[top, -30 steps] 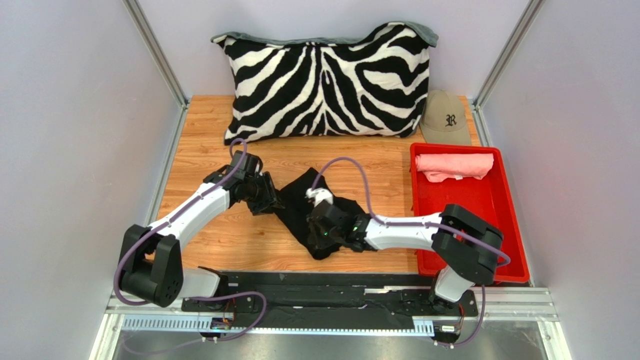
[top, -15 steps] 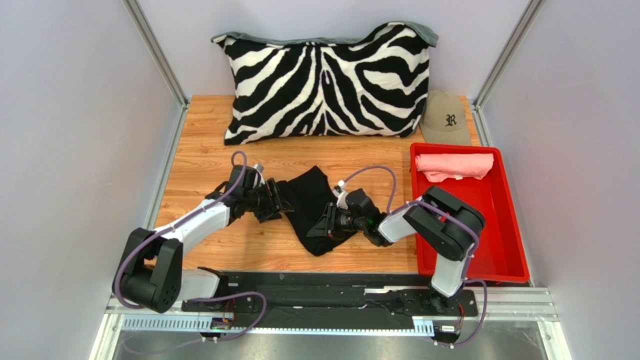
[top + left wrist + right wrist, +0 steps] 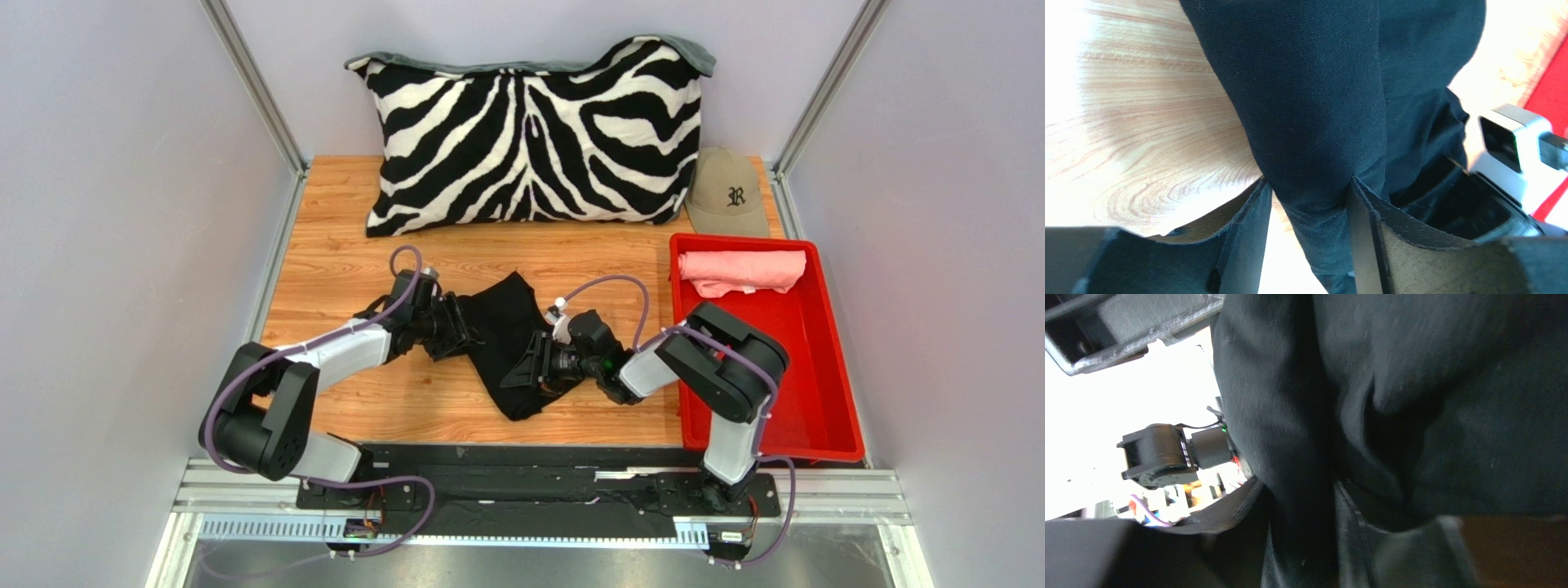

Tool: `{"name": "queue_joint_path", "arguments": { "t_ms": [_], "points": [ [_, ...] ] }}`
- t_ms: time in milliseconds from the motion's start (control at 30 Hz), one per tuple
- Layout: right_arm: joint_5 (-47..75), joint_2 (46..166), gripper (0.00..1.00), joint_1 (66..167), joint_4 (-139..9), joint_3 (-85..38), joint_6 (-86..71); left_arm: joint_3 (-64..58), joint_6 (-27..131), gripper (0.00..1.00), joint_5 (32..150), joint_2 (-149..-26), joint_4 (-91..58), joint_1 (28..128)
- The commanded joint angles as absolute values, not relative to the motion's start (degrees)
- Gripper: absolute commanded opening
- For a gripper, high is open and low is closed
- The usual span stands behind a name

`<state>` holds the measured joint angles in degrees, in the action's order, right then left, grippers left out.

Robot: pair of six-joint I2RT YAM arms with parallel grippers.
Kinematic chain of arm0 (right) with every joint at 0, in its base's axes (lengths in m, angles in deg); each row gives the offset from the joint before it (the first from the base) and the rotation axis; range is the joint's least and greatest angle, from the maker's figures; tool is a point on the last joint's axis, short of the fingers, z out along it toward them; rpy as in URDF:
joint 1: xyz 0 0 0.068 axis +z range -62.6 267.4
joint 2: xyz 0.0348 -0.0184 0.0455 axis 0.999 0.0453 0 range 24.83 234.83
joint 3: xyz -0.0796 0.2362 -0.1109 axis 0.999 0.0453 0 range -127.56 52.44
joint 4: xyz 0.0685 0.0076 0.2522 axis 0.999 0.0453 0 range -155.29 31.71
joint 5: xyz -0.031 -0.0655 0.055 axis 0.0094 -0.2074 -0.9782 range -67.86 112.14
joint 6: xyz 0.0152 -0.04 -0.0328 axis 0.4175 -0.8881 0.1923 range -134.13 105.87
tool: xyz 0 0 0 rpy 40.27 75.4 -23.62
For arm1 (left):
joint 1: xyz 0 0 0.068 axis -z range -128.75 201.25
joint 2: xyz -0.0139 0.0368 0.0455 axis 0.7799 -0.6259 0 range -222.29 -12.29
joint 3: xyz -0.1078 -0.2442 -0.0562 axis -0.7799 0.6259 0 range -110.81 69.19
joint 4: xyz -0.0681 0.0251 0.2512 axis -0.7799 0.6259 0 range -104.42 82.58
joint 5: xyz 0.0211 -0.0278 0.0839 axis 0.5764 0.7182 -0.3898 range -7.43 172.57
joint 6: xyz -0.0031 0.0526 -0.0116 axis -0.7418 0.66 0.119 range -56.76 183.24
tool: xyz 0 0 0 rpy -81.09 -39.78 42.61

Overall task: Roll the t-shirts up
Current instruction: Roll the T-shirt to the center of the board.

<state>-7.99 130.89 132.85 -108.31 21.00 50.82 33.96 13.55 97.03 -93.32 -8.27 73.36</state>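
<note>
**Pale Booth Around a Wooden Table**

A light wooden tabletop (image 3: 331,263) lies beneath the left gripper (image 3: 459,333) and the right gripper (image 3: 528,370). Beyond them rises a plain pale back wall (image 3: 540,18). Matching side walls stand well out to the left (image 3: 111,245) and right (image 3: 945,245), met by slanting metal corner posts (image 3: 252,86). On the near side, a slotted metal rail (image 3: 540,524) edges the table. The light is bright and even, and the wood glares white in the left wrist view.

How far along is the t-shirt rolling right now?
Done: the pink t-shirt lies in the red tray, apparently rolled. In hand: the black t-shirt is bunched, not rolled, on the wooden table, with the left end effector and the right end effector each pinching a fold of it. Remaining: rolling the black one; that it then joins the pink one is only a guess.
</note>
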Motion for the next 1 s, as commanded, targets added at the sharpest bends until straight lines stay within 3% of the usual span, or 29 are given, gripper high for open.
{"name": "queue_joint_path", "arguments": {
  "t_ms": [0,167,333,467,600,733,967],
  "points": [
    [-4.52,122.93,0.48,134.07,-93.09,20.28,41.27,29.39,12.96,0.52,88.73,-93.94,-0.21,74.71],
    [4.72,112.13,0.53,138.02,-75.61,18.42,31.94,26.47,14.11,0.5,85.48,-94.46,6.06,75.24],
    [11.67,107.19,0.51,141.44,-69.08,19.12,29.47,26.3,14.02,0.49,85.3,-94.82,7.55,75.33],
    [13.78,107.18,0.35,143.21,-68.1,20.27,29.29,26.12,13.76,0.49,85.56,-94.91,7.73,75.42],
    [15.45,107.98,0.28,144.53,-66.79,19.92,28.5,25.07,13.93,0.48,85.65,-94.91,9.39,75.51],
    [24.92,103.95,0.45,148.99,-55.93,16.15,24.91,23.66,13.93,0.46,85.39,-94.2,11.94,76.21],
    [54.44,104.97,0.58,162.62,-38.93,0.86,18.84,21.29,14.37,0.45,86.26,-94.29,17.57,76.82]
  ]
}}
